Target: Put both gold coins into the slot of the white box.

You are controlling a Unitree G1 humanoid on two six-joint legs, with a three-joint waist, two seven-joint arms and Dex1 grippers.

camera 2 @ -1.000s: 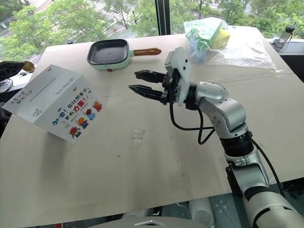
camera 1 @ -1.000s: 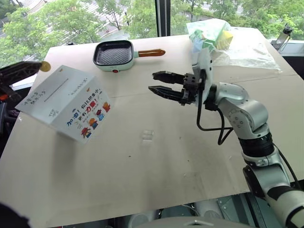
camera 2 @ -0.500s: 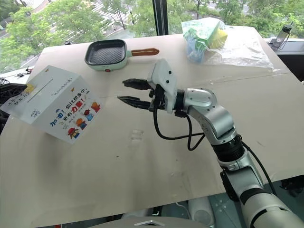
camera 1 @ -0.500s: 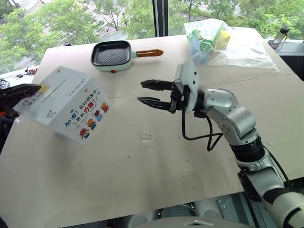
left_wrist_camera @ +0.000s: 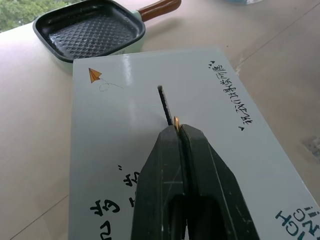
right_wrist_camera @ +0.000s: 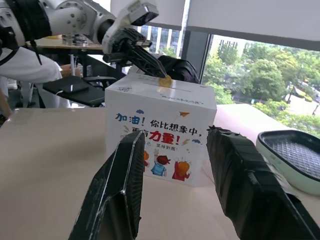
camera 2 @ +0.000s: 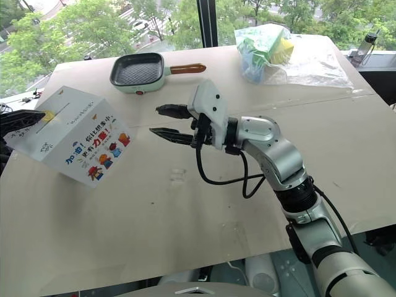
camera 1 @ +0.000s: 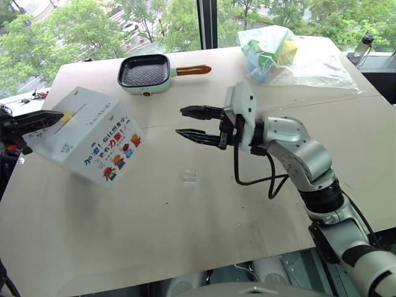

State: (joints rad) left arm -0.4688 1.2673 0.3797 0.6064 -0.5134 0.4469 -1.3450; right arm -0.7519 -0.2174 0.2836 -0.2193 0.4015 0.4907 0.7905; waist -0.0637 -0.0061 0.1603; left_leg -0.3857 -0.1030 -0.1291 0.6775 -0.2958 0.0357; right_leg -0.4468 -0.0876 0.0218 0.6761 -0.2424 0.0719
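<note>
The white box (camera 1: 86, 137) stands tilted at the table's left, cartoon figures on its front and the thin dark slot (left_wrist_camera: 165, 104) across its printed top. My left gripper (left_wrist_camera: 179, 129) is shut on a gold coin (left_wrist_camera: 176, 121), which it holds edge-on at one end of the slot. From the head, the coin (camera 2: 48, 116) is a yellow spot at the left gripper (camera 1: 59, 115) tip, on the box's top. My right gripper (camera 1: 179, 120) hangs open and empty over the middle of the table, pointing left at the box (right_wrist_camera: 160, 132), well apart from it.
A mint-green grill pan (camera 1: 146, 72) with an orange handle sits at the back. A clear bag of coloured items (camera 1: 272, 46) lies at the back right. A small clear plastic piece (camera 1: 190, 176) lies mid-table. A person's white sleeve (right_wrist_camera: 25, 67) shows beyond the box.
My left gripper has come down with the coin from above the box's far corner onto its top, at the slot. My right gripper drifted a little to the left, still open.
</note>
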